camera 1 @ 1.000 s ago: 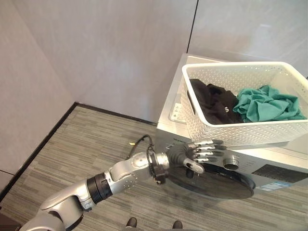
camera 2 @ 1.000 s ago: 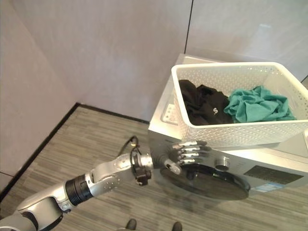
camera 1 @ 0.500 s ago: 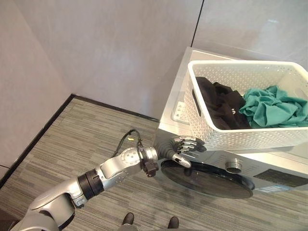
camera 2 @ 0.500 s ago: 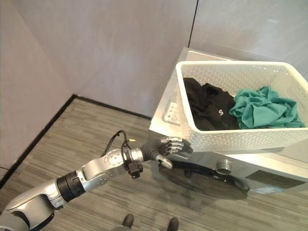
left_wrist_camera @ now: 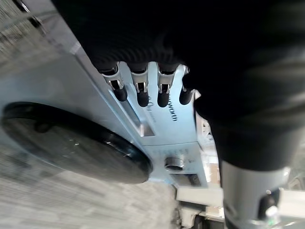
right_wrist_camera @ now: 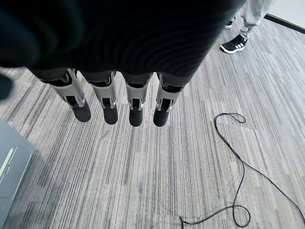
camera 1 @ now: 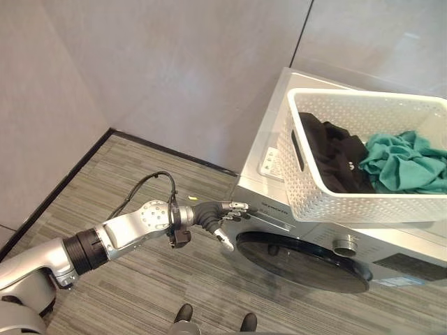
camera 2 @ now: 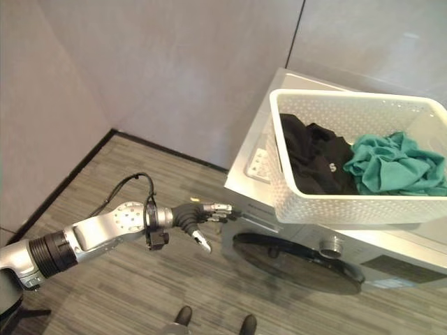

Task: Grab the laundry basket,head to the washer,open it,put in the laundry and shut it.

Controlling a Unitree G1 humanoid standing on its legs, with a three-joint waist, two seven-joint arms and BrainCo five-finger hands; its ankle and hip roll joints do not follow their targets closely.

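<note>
**Left hand at the washer's front, basket on top**

The left hand reaches in from the left, its fingers fairly straight and loosely spread, tips at the upper left corner of the washer, by the detergent drawer panel. It holds nothing; whether the tips touch the panel cannot be told.

Just right of and below the hand, the round dark glass door lies closed against the washer's front, with a silver knob above its right part.

On top of the washer sits the white perforated laundry basket, upright, its front edge near the machine's front edge. Inside, a black garment fills the left part and a teal garment the right.

The right hand hangs over striped grey carpet, fingers straight and empty. A person's dark shoe stands on the carpet farther off.
</note>
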